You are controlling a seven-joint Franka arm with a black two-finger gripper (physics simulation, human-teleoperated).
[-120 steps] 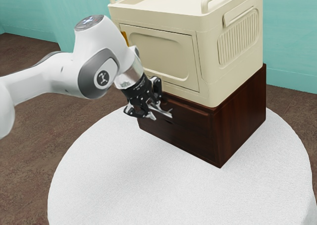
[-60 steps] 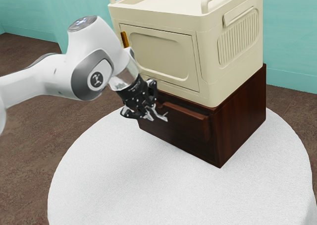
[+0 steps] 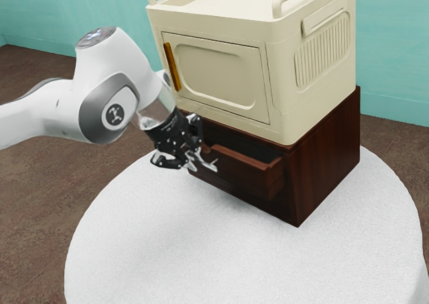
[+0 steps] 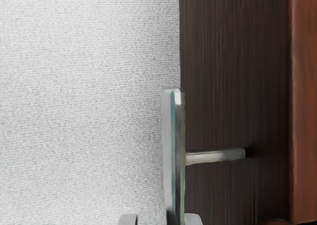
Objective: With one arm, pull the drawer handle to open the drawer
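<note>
The step in hand looks to be the pull itself: the drawer [image 3: 244, 173] stands partly out of the dark wooden cabinet [image 3: 327, 146], a shadowed gap behind its front, and the hand [image 3: 203, 165] is at that front, fingers apart, unclenched, with the metal handle [image 4: 173, 136] between them and seemingly resting against one finger only. The next move calls for a further draw straight away from the cabinet, level and unhurried, since a bar hooked rather than pinched could slip free if the hand tilts or drifts sideways. The handle is fixed to the drawer front by a short post [image 4: 215, 155]. All this sits on a round table [image 3: 201, 257] with a white, finely textured top. On the cabinet rests a cream unit [image 3: 221, 76] with a closed door and a gold handle [image 3: 173, 66]; beyond are teal walls [image 3: 395, 49] and a mottled brown floor [image 3: 33, 76]
</note>
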